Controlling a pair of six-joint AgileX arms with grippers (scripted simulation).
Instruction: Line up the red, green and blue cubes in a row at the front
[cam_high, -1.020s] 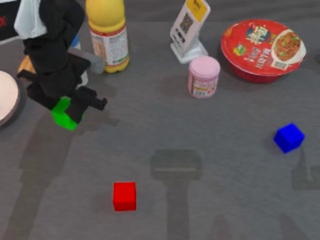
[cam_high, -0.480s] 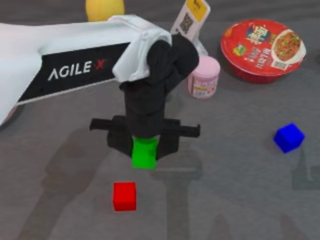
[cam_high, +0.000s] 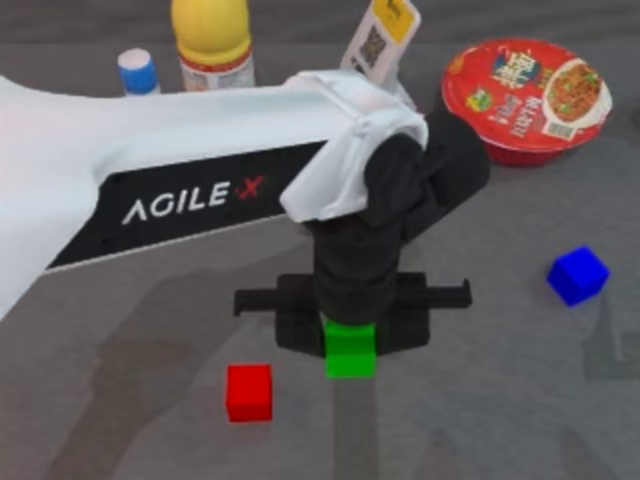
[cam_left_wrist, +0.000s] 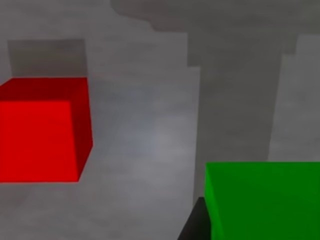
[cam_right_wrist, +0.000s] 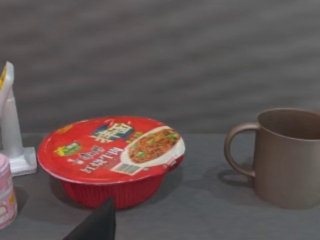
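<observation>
My left arm (cam_high: 190, 190) now reaches across the bench (cam_high: 500, 400) from the top view's left, farther toward the middle and the front than half a second ago, and it hides the pink cup that showed beside it then. A second ago this arm was back at the far left by the yellow bottle (cam_high: 212, 40); that bottle and a small blue-capped bottle (cam_high: 137, 72) now show clear behind the arm. The red noodle bowl (cam_high: 527, 95) sits at the back right with a white card stand (cam_high: 378, 35) to its left, neither shifted; my right wrist view shows a brown mug (cam_right_wrist: 287, 155) near the bowl. The left claw (cam_high: 351, 340) is clamped on the green cube (cam_high: 351, 350), which has travelled with it and now lies low at the front, just right of the red cube (cam_high: 249, 391) but apart from it. The cubes are plain, solid-coloured and equal in size. The red one and the blue cube (cam_high: 577, 275), well off at the right, have not moved. My right arm is out of the top view; whether its claw is apart or together I cannot tell.
</observation>
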